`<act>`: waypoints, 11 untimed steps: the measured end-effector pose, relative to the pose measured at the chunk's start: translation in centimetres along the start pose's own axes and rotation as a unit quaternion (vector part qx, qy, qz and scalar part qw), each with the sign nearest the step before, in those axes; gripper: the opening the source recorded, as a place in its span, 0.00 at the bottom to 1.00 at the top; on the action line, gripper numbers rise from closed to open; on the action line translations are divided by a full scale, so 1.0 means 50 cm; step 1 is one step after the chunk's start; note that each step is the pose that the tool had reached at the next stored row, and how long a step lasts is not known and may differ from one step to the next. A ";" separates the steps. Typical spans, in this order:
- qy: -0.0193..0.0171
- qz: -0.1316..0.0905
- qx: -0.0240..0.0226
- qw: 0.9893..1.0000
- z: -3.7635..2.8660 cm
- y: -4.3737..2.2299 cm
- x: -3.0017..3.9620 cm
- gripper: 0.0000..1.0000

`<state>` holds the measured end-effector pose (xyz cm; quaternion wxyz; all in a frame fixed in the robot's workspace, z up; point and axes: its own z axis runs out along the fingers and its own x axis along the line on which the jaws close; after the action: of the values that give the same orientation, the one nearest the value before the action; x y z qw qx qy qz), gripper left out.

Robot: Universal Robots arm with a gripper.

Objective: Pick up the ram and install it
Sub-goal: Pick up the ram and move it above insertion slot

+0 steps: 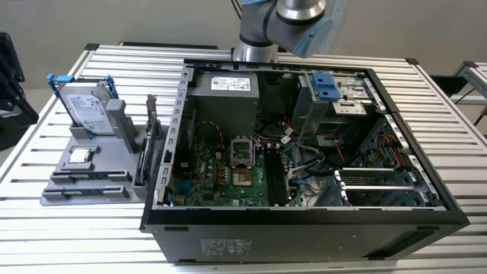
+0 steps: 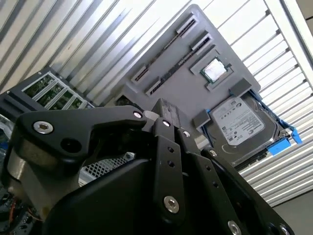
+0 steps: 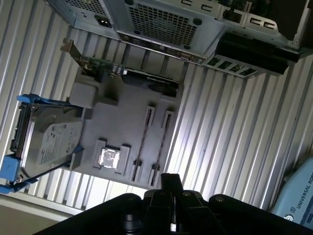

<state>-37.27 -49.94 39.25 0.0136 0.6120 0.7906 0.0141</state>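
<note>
- The jaws (image 3: 171, 179) look narrow with nothing between them, hanging over the grey holder (image 3: 122, 122).
- The ram (image 3: 143, 141) stands edge-on in the holder's slot beside the processor chip (image 3: 109, 158).
- A clean pick, I judge, needs the jaws opened, squared across that thin edge, and centred.
- The exterior view adds the open case (image 1: 304, 228) beside the holder, with its memory slots (image 1: 272, 174). Both wrist views give the ram's line.

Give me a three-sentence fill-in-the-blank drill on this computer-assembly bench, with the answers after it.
1. The hard drive sits in a ___ frame.
2. The ram rests in a holder coloured ___.
3. The holder stands at the exterior view's ___ of the computer case.
Missing words: blue; grey; left.
</note>
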 end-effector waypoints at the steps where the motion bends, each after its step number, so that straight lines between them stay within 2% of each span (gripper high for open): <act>1: 0.000 0.004 0.000 1.000 0.000 0.000 0.000 0.00; 7: -0.001 0.034 0.003 0.999 0.000 0.000 0.000 0.00; 11: -0.002 0.060 0.003 0.998 0.000 0.000 0.000 0.00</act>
<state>-37.26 -49.95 39.25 0.0123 0.6587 0.7522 0.0118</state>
